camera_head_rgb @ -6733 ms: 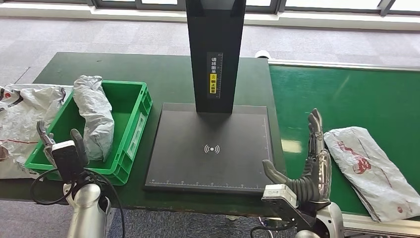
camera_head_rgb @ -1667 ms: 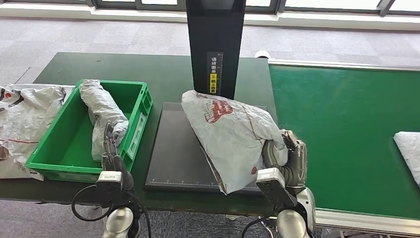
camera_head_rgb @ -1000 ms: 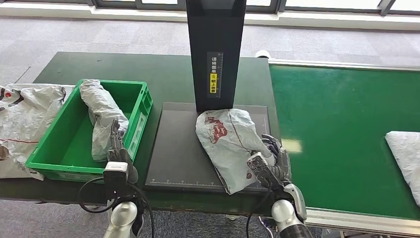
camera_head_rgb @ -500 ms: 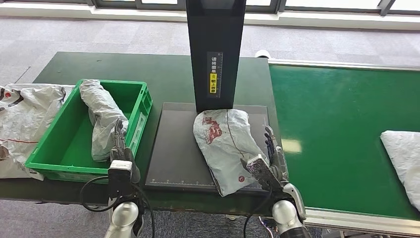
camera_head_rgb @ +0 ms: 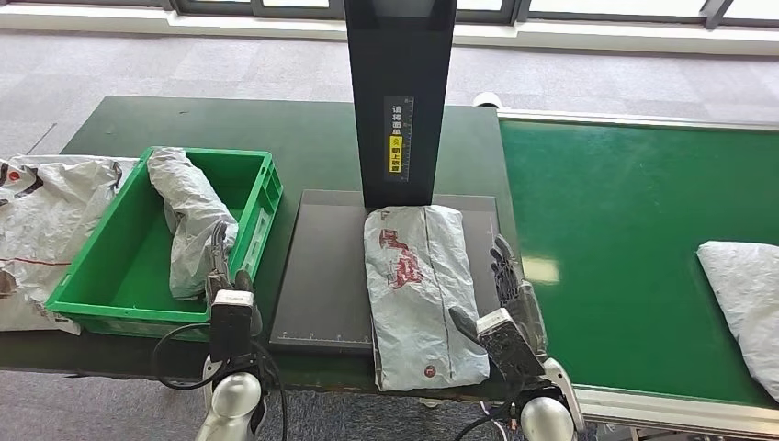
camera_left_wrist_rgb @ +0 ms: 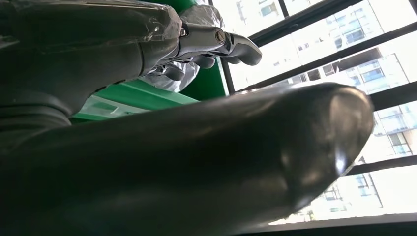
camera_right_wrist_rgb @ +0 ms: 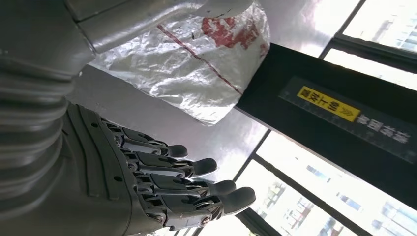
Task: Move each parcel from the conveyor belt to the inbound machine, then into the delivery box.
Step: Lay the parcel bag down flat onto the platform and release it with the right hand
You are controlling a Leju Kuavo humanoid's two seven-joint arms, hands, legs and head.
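Silver parcel w/ red print (camera_head_rgb: 418, 289) lies flat on the black scan plate (camera_head_rgb: 321, 276) of the inbound machine, far end touching the base of the black upright post (camera_head_rgb: 400, 92), near end hanging a bit over the plate's front edge. Right hand (camera_head_rgb: 510, 299) is just beside the parcel's right side, fingers straight and spread, holding nothing; in the right wrist view the fingers (camera_right_wrist_rgb: 196, 184) are apart from the parcel (camera_right_wrist_rgb: 196, 69).

Left hand (camera_head_rgb: 223, 271) is raised at the near right corner of the green box (camera_head_rgb: 110, 294), by the grey parcel inside (camera_head_rgb: 188, 220). Fingers look loosely extended w/ nothing in them; left wrist view too close to add much.

Another parcel (camera_head_rgb: 746, 299) sits on the green conveyor belt (camera_head_rgb: 625, 239) at far right, partly cut off. Crumpled bags (camera_head_rgb: 41, 216) lie on the desk (camera_head_rgb: 202, 124) left of the box.
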